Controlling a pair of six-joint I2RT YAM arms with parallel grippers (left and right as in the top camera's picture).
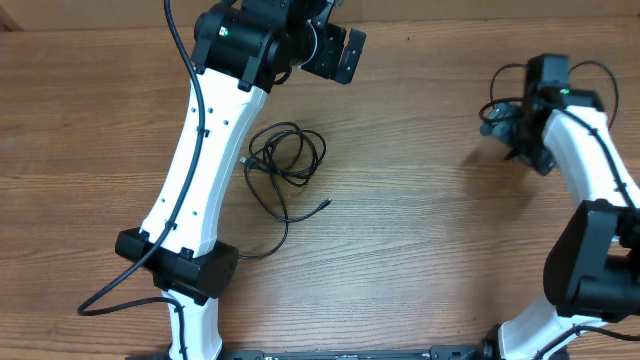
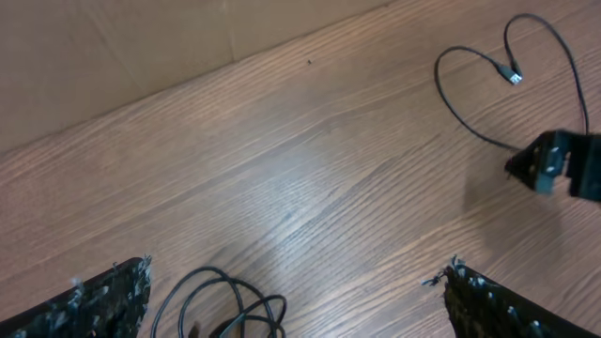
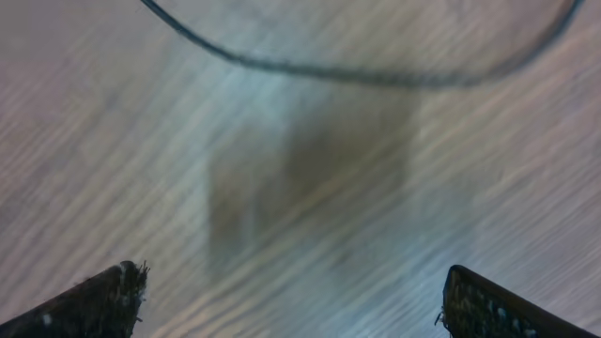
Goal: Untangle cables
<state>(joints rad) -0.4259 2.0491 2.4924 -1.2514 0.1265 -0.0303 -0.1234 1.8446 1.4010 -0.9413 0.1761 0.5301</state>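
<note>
Step, as I read it: between grabs, w/ both arms off the cables. Left gripper (image 1: 340, 52) sits at 12 o'clock of the table (image 1: 420, 250), fingers spread wide, nothing btwn them. Right gripper (image 3: 291, 282) at 3 o'clock, also wide open & empty.

Coiled cable (image 1: 285, 158) lies mid-table, approx 7 o'clock from the left gripper and well apart from it. Several loops overlap, and one free end pokes out at 4 o'clock of the coil. In left wrist view the coil shows only at 6 o'clock, at the frame edge btwn the fingers, not touching either.

Second cable (image 2: 513, 77) lies near the right gripper. In right wrist view it arcs across 12 o'clock, past the fingertips, blurred, no contact.

Next move prob: right arm drops to the second cable, pinches one strand or the free end only, and draws it out w/o dragging the whole bundle. Thin cord means a low, precise pinch.
</note>
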